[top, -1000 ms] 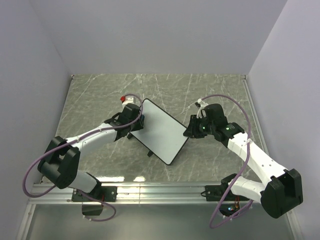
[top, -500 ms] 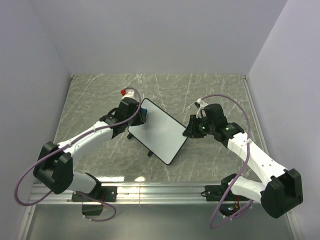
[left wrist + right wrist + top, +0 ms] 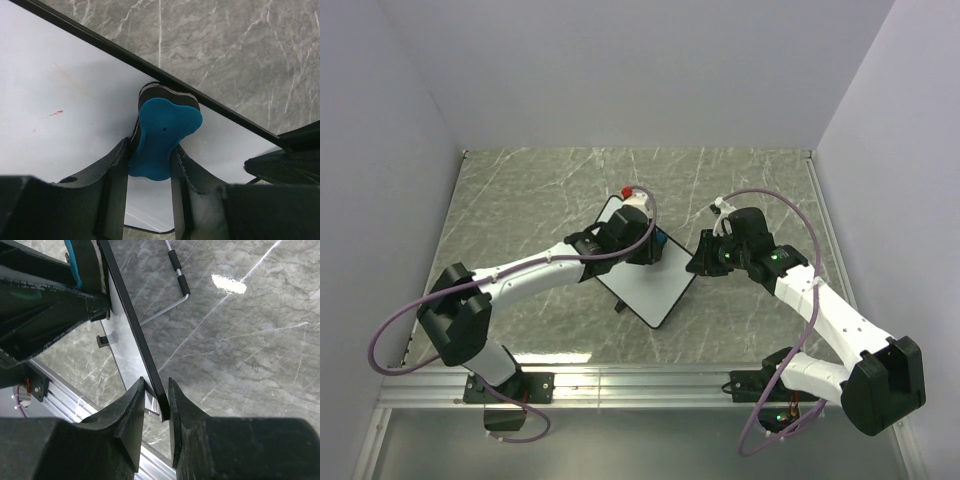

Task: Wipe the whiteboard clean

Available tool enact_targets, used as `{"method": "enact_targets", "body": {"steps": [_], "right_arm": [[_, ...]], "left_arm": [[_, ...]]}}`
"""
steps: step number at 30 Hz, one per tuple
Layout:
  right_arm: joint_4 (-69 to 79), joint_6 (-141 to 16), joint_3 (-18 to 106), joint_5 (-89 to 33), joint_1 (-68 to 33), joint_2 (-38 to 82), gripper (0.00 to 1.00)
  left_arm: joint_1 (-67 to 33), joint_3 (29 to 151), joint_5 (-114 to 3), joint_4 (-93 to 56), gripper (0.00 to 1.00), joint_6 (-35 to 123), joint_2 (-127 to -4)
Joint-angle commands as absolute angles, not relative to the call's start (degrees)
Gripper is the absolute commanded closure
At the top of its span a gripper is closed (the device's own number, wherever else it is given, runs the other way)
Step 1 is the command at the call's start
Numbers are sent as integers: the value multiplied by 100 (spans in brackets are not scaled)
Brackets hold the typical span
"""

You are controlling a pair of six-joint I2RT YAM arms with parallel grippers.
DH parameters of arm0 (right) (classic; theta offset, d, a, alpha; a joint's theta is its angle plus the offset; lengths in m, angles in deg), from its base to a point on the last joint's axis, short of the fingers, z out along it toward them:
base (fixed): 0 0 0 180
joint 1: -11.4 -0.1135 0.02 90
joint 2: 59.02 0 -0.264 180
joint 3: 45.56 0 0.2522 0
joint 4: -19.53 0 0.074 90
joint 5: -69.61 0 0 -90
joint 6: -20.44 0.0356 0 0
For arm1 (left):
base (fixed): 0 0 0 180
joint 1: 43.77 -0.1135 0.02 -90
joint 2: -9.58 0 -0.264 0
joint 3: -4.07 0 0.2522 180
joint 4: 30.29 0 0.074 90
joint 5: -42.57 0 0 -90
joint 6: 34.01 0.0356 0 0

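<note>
No brand, label or legible writing was found; only a short faint red streak (image 3: 56,113) and some pale smudges were seen on the whiteboard (image 3: 638,275), too slight to be read as letters. The whiteboard was placed near the middle of the grey marbled table (image 3: 520,190), turned diagonally between the two arms.

The left arm was stretched from its base at the near left across the board, its wrist bent down over the far right part of the white surface. The left gripper (image 3: 150,155) was clenched on a blue eraser (image 3: 165,132), whose dark pad was pressed against the board just inside the black rim.

The right arm was folded in from the near right. The right gripper (image 3: 156,395) was clamped on the board's thin black rim at its right corner.

In the right wrist view the board was seen almost edge-on, so its face showed only as a narrow strip; a thin wire leg (image 3: 175,275) with black sleeves was visible beyond it. From above, much of the far half of the board was covered by the left wrist.
</note>
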State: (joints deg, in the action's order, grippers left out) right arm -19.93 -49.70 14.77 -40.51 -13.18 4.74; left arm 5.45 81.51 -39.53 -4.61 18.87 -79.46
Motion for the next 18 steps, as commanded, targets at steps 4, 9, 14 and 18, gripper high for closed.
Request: {"method": "enact_targets", "body": {"steps": [4, 9, 14, 18], "right_arm": [[-1981, -5137, 1461, -3647, -1339, 505, 85], [-1981, -5145, 1452, -3630, -1339, 461, 85], [-1981, -5145, 1443, -3638, -1348, 478, 85], [-1990, -5163, 1470, -3629, -1339, 487, 85]], "left_arm": [[502, 8305, -3742, -476, 100, 1864, -8051], [-262, 8190, -3391, -2, 100, 1768, -8130], [-1088, 8085, -3188, 421, 100, 1820, -8333], [-1283, 8076, -3030, 562, 100, 1925, -8175]]}}
